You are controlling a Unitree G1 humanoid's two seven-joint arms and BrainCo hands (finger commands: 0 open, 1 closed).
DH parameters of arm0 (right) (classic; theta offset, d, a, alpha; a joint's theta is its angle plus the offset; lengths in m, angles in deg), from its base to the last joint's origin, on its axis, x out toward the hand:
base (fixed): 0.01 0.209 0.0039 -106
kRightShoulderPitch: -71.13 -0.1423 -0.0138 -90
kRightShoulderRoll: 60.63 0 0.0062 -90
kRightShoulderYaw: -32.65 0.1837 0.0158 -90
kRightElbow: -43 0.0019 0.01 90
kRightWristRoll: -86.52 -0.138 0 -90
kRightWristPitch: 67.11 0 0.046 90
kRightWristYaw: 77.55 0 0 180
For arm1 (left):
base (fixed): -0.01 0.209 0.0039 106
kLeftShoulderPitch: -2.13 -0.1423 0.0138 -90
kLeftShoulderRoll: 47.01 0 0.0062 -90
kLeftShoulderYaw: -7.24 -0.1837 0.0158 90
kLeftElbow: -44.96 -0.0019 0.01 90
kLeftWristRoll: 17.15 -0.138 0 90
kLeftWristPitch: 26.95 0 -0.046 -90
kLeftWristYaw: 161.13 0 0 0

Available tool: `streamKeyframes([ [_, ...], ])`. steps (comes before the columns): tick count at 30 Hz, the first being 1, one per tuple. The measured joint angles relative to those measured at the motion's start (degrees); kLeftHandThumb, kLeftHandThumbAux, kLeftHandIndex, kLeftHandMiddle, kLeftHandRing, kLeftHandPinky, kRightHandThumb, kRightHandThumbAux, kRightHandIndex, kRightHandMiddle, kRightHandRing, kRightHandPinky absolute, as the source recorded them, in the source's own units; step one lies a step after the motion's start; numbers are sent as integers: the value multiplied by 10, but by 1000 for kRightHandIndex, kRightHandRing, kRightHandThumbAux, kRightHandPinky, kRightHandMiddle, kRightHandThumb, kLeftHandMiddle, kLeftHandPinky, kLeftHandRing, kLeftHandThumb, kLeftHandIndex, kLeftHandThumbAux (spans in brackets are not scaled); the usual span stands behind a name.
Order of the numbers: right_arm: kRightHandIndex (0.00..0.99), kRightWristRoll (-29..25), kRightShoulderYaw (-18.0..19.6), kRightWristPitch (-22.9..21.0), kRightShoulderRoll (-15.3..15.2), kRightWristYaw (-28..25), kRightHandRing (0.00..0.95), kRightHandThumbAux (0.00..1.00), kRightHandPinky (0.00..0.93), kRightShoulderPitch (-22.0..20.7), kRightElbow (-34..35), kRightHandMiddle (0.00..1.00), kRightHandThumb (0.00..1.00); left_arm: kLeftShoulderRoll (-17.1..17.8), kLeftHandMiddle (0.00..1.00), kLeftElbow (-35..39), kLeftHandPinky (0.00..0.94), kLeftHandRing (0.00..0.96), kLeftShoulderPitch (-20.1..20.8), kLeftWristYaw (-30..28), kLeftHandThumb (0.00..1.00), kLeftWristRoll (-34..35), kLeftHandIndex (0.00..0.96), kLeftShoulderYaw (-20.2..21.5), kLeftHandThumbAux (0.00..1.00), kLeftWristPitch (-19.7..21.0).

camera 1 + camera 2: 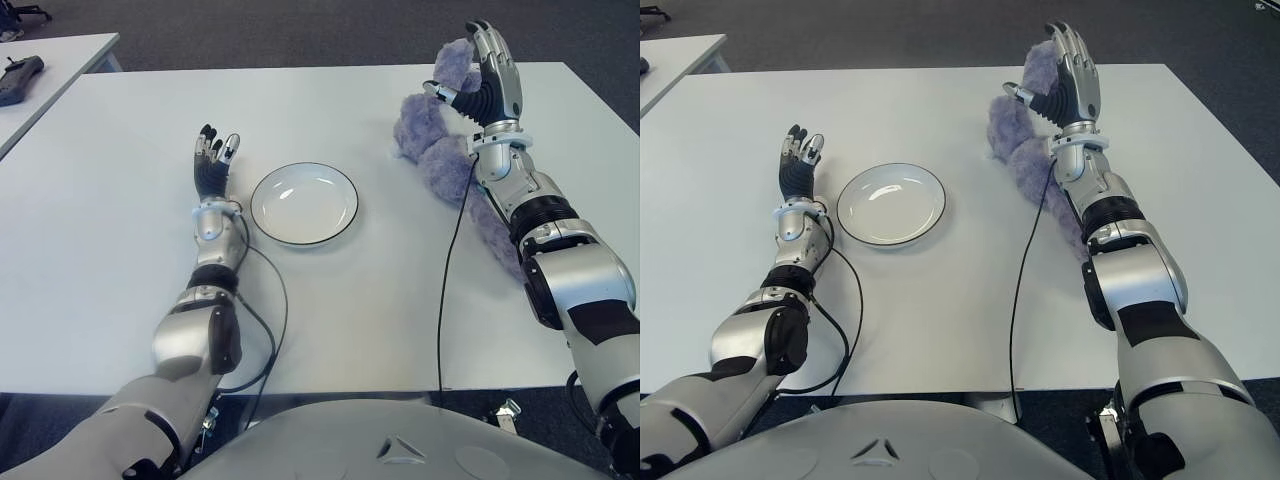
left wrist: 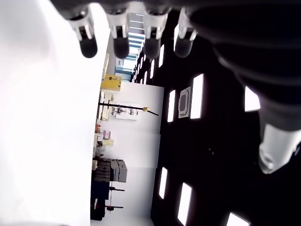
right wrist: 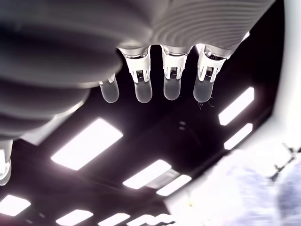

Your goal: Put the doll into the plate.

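- The right hand stands raised at the far right of the white table, fingers stretched straight and holding nothing; its own wrist camera shows four fingertips pointing out at ceiling lights with only empty space between them.
- Just beside and under that hand lies the purple plush doll, its fluffy bulk on the tabletop against the inner side of the wrist and forearm, with one tuft rising behind the fingers. Whether the palm actually touches the fur cannot be told.
- A black cable runs from the right wrist down across the table to its near edge.
- Away from the right hand, toward the robot's left, sits the white plate with a dark rim, nothing in it; the doll is well apart from it.
- The left hand shows just beside the plate on its left side, fingers extended and loosely spread, holding nothing.
- Far beyond the left hand, on a second table at the corner, lies a dark object too small to identify.
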State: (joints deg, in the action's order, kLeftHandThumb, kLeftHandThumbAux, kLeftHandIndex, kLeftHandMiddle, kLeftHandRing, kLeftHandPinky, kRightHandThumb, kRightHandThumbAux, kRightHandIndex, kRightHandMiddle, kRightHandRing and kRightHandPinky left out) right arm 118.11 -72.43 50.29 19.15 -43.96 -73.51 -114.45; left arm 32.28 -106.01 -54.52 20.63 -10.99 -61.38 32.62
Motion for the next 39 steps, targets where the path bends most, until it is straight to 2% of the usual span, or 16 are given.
streamKeyframes([
  [8,18,0,-6,-45,2,-22,0,366,29,0,-16,0,120,0,4,0,0,0,0,0,0,0,0,0,513,0],
  [14,9,1,-14,-68,2,-31,0,376,23,-2,-24,0,121,0,6,0,0,0,0,0,0,0,0,0,523,0],
  [18,5,6,-24,-87,2,-38,0,383,2,-6,-30,0,122,0,6,0,0,0,0,0,0,0,0,0,527,0],
  [32,36,42,-78,-143,2,-70,0,369,35,-13,-41,0,201,0,17,0,8,0,0,-6,0,2,0,3,540,0],
  [36,43,50,-93,-150,2,-79,0,362,62,-16,-41,0,213,0,16,0,5,0,0,-6,0,2,0,4,538,0],
  [39,42,53,-103,-154,2,-86,0,358,172,-19,-41,0,220,0,14,0,3,0,0,-6,0,2,0,4,531,-1],
])
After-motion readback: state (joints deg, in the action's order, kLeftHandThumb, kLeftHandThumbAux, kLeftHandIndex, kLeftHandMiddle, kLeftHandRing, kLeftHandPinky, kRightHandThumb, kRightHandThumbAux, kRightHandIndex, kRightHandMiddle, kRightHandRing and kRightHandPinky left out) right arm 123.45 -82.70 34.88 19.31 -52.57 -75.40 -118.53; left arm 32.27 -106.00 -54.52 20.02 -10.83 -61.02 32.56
